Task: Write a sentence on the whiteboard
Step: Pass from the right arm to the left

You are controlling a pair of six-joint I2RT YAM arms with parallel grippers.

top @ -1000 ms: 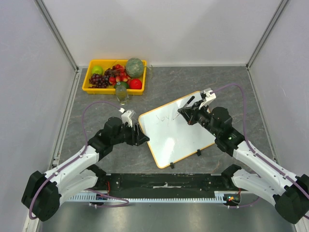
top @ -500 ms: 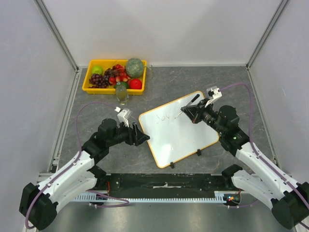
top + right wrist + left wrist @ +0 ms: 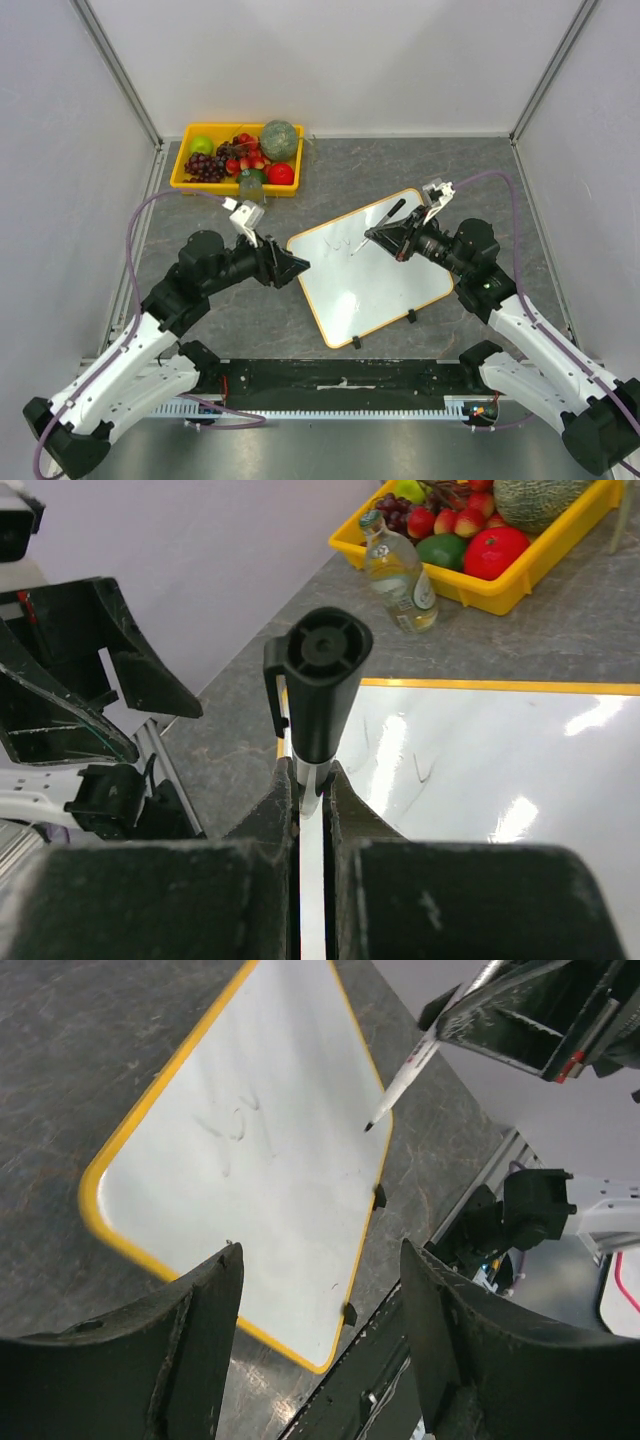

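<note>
The whiteboard [image 3: 372,285] lies tilted on the grey table, with an orange-yellow frame and two black clips [image 3: 355,342] on its near edge. Faint dark marks like "Joy" [image 3: 348,244] sit near its far left part and also show in the left wrist view [image 3: 230,1125]. My right gripper [image 3: 380,233] is shut on a marker [image 3: 394,211]. The marker's black back end points up [image 3: 320,670] and its tip [image 3: 369,1126] points down over the board; I cannot tell whether it touches. My left gripper [image 3: 296,265] is open and empty, raised over the board's left corner [image 3: 320,1252].
A yellow tray [image 3: 180,183] of fruit stands at the back left, with a small bottle [image 3: 250,191] in front of it. The bottle also shows in the right wrist view [image 3: 398,572]. A black rail [image 3: 340,375] runs along the near edge. Grey walls enclose both sides.
My left arm has moved up, lifting its open gripper off the board's left edge. My right gripper has shifted slightly with the marker.
</note>
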